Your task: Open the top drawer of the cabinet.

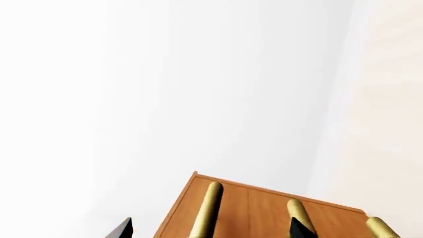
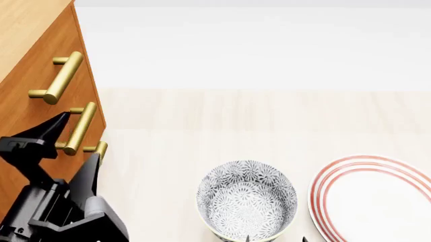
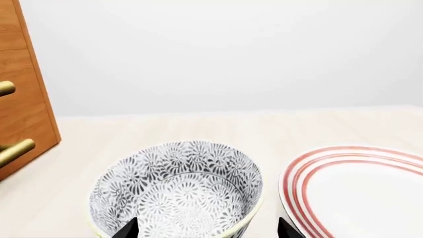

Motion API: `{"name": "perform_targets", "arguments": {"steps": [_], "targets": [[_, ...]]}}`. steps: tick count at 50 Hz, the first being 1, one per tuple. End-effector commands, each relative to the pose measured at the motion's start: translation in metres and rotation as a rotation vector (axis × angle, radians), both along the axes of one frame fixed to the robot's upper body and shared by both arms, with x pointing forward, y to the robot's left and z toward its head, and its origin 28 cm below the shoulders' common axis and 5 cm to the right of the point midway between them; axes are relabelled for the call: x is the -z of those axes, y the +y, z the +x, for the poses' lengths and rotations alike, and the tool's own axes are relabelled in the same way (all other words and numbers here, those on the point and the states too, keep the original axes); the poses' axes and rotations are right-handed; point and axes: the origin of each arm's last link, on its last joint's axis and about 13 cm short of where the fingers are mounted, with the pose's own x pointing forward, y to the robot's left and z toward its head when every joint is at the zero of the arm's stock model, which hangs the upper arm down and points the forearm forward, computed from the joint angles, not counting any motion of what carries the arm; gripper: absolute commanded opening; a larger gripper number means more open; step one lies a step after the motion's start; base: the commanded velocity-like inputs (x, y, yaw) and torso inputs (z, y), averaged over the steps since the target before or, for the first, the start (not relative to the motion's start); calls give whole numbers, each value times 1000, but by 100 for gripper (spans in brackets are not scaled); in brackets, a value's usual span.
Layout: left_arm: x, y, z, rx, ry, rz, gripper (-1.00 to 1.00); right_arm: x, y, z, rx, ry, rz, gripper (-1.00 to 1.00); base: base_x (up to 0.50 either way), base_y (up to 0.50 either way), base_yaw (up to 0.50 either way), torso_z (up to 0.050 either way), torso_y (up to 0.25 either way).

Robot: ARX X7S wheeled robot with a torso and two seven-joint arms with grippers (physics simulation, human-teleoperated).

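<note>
A: So, where's the left pincer [image 2: 64, 146]?
B: Spread wide, hovering by the middle handle [image 2: 81, 128] of the cabinet [image 2: 27, 85], not gripping anything. One fingertip sits just beside that bar, the other lower, near the bottom handle [image 2: 100, 149].
A: That's the wrong one?
B: Looks like it. The top drawer [image 2: 20, 75] is above, closed flush, and its handle [image 2: 64, 78] is untouched. I'd guess the arm needs to go up one bar.
A: Right pincer [image 3: 208, 230]?
B: Only the two tips show, set wide around the near rim of the patterned bowl [image 2: 247, 199]; contact unclear. Probably just parked.
A: Other items?
B: A red-ringed plate [image 2: 374, 199] just beside the bowl, both on the pale worktop [image 2: 269, 116] near its front edge.
A: Labels, text?
B: None readable anywhere.
</note>
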Motion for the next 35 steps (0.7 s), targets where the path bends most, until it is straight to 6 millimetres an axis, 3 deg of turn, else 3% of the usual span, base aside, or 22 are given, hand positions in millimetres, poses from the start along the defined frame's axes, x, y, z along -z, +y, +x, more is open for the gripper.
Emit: {"name": "perform_targets", "arguments": {"steps": [1,27,35], "targets": [[-20,2,6,-21,-39,42,100,-2,1,0,-3,-12,1,100,0,0,0,0,0],[-49,12,23,-64,-131,107,100,-3,0,3,3,-13,6,100,0,0,0,0,0],[-50,13,28,-71,-131,117,100,-3,0,3,5,-11,6,100,0,0,0,0,0]]}}
